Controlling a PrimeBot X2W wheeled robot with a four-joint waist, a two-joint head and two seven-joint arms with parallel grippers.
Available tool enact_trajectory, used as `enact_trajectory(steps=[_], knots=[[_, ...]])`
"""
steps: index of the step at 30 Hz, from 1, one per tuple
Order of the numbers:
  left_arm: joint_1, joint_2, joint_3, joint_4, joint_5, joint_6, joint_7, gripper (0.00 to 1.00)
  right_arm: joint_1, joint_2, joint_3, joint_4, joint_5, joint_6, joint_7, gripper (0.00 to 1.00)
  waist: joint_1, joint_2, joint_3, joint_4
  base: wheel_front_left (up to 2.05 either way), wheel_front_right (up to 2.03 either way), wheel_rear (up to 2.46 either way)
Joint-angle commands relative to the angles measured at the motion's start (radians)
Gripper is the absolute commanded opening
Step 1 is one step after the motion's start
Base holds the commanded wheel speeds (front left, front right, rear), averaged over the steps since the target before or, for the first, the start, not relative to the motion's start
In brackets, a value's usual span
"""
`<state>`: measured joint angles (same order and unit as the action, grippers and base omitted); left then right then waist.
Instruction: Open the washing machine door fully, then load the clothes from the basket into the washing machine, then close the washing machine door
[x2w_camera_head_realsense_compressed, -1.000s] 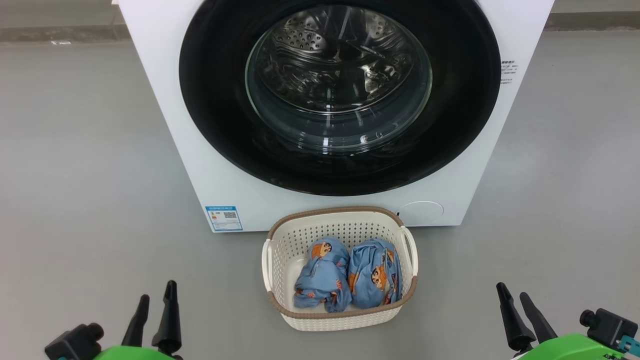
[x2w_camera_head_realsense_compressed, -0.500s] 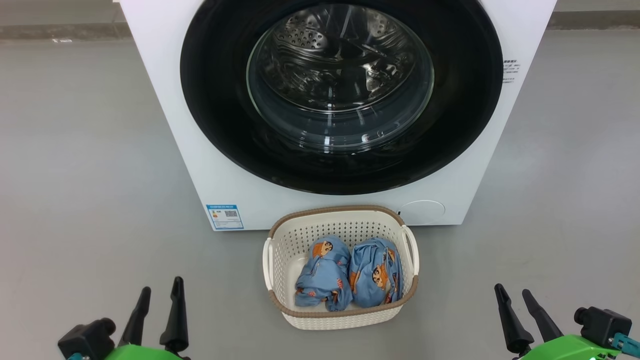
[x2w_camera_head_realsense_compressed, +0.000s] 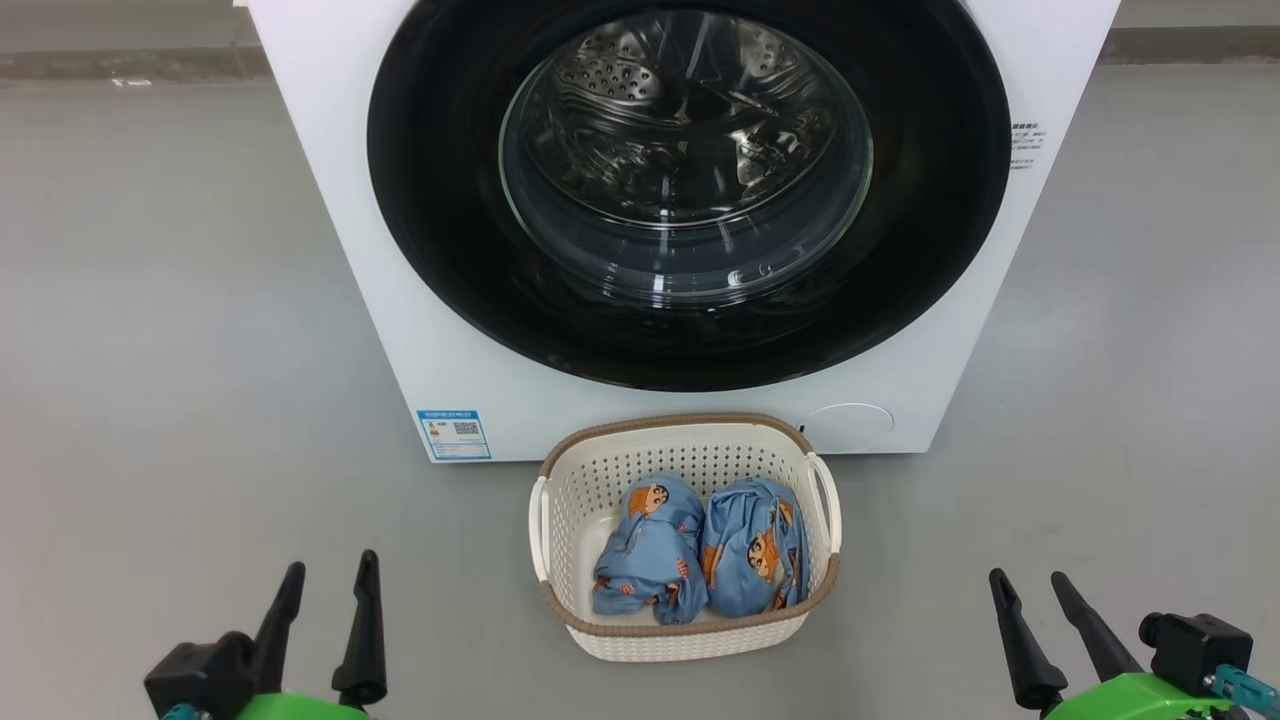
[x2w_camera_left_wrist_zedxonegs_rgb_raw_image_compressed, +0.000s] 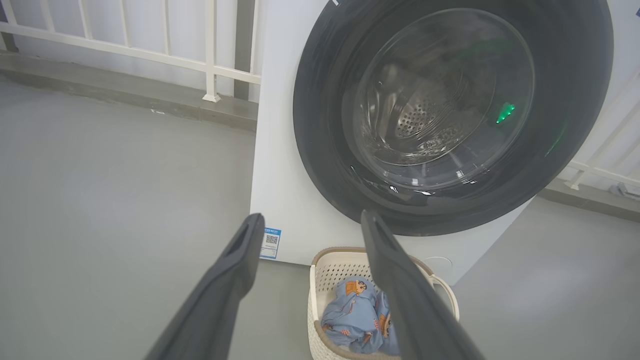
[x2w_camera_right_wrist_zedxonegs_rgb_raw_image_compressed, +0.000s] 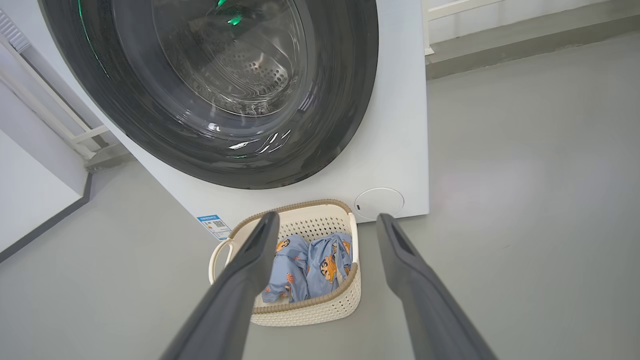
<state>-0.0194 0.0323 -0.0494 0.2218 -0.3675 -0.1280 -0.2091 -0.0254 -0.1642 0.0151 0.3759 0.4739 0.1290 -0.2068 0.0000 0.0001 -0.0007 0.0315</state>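
Both jaws had two long, tapered black fingers (x2w_camera_head_realsense_compressed: 365, 625); wrist housings (x2w_camera_head_realsense_compressed: 1130, 695) were bright green, each carrying a boxy black block (x2w_camera_head_realsense_compressed: 1195, 648), the right with a teal fitting (x2w_camera_head_realsense_compressed: 1235, 685).

One washing machine (x2w_camera_head_realsense_compressed: 680, 200), one door (x2w_camera_head_realsense_compressed: 430, 200), one basket (x2w_camera_head_realsense_compressed: 690, 640) — two clothes bundles (x2w_camera_head_realsense_compressed: 700, 550) — two grippers (x2w_camera_head_realsense_compressed: 330, 585).

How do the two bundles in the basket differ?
The left bundle is looser, its folds trailing forward; the right bundle is a rounder, tighter ball. The left bundle's face print sits at its far end, the right bundle's near its middle. Both are light blue and touch, in the basket.
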Motion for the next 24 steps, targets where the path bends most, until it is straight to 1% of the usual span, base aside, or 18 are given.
enact_trajectory(steps=[1,13,24], knots=[[-0.021,0.016,0.025,-0.03,0.032,-0.002,-0.017,1.0,-0.013,-0.02,0.014,-0.024,-0.031,0.002,-0.02,1.0,0.0,-0.0001,-0.001,0.0,0.0,0.0,0.0],[-0.021,0.018,0.011,-0.026,0.16,-0.003,-0.053,1.0,0.003,-0.023,-0.008,-0.03,-0.167,0.002,-0.055,1.0,0.0,-0.0001,-0.005,-0.003,0.0,0.0,0.0],[-0.019,0.018,0.006,-0.003,0.165,-0.003,-0.053,1.0,0.013,-0.014,-0.019,-0.034,-0.172,0.002,-0.055,1.0,0.0,-0.0001,-0.013,-0.008,0.0,0.0,0.0]])
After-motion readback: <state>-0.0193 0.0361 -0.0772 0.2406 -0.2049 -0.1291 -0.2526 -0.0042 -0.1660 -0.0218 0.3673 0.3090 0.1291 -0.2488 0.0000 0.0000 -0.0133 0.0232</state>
